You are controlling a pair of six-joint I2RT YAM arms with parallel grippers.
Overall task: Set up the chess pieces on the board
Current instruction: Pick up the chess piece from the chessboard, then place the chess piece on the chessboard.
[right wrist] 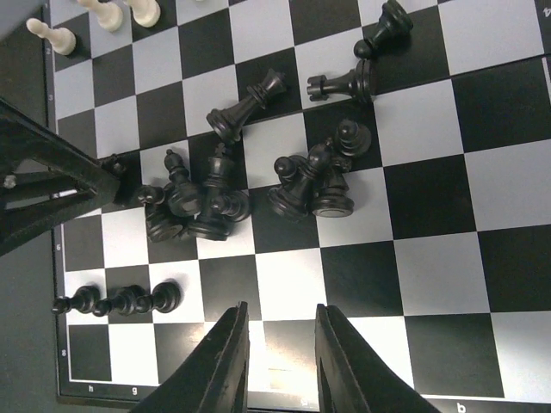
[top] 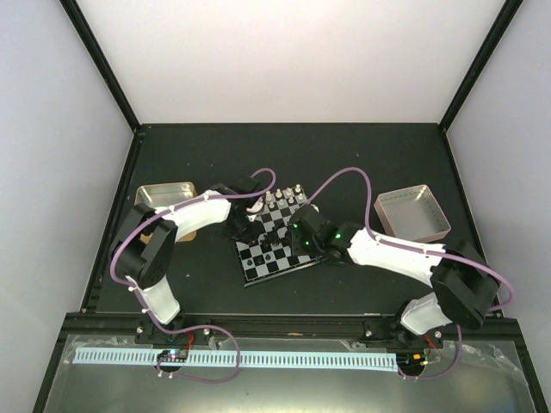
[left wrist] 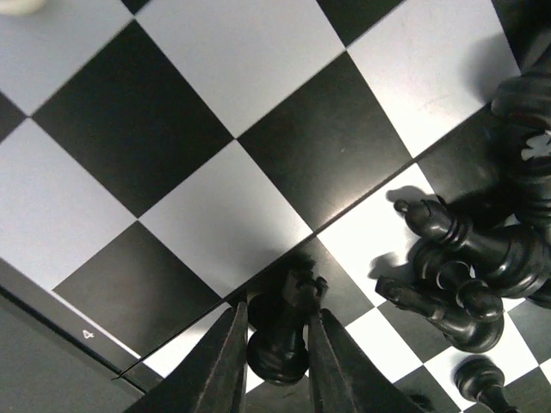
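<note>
Black chess piece (left wrist: 277,353) is pinched in the left gripper (left wrist: 277,311) over the small black-and-white checked board (left wrist: 215,129), and swinging right could scatter the toppled black pieces (left wrist: 456,275) beside it; the right gripper (right wrist: 281,311) hangs slightly apart, empty.

The black chess pieces (right wrist: 215,202) showed a glossy plastic sheen against the smooth, reflective board (right wrist: 430,258), while the white pieces (right wrist: 52,34) looked matt cream. The left tray (top: 166,193) and right tray (top: 413,215) were dull brushed metal on a matt dark bench (top: 344,155).
</note>
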